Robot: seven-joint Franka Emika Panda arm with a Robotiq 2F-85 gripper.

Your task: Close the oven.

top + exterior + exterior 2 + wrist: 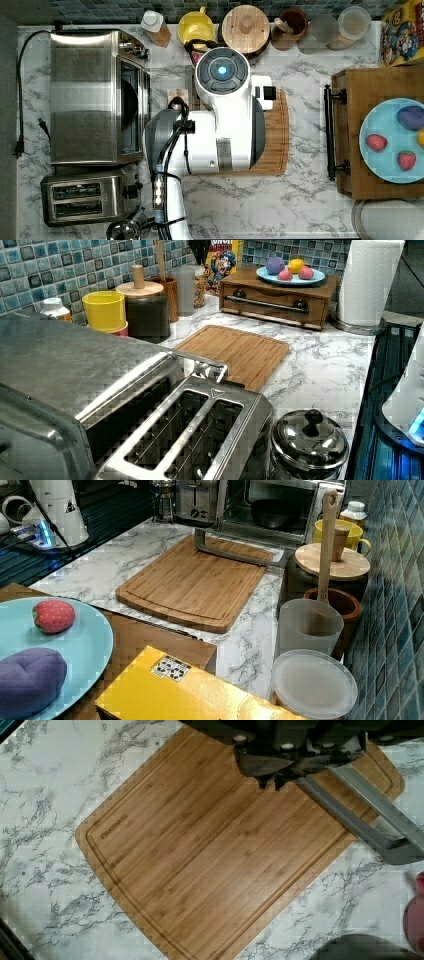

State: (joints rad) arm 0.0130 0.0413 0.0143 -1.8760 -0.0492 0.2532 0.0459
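White marble counter (300,200) with grey veining, small blue-green mosaic tile backsplash (60,265) along the back. Bamboo cutting board (210,855) lies flat on the counter directly below the claw. Further from the claw: wooden drawer box (272,297) with a black bar pull, light blue plate (382,165) on top of it. Row of canisters against the tiles, yellow mug (104,310) among them. Paper towel roll (370,280) stands at the counter edge. Even indoor light.

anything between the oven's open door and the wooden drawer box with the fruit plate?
In the top view, the bamboo cutting board and bare marble counter lie between the oven and the drawer box; the arm hangs above the board.
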